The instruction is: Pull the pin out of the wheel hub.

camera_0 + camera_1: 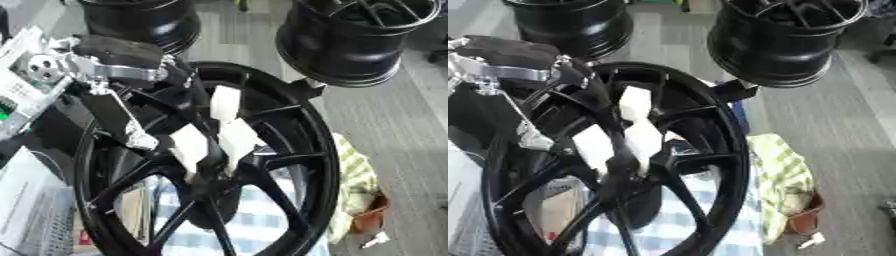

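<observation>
Beneath the black wheel hub (262,165), a blue-checked cloth (675,220) is covering the bench; grey floor (842,130) is lying beyond. Left hand (188,145) is reaching in, its fingers' state unclear.

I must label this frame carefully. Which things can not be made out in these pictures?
- Pin: not identifiable in either view; the left hand with its white fingers covers the wheel hub centre.
- Right hand: in no view.
- Wheel's lower rim: cut off by the bottom edge.
- Left fingers' curl: unclear.
</observation>
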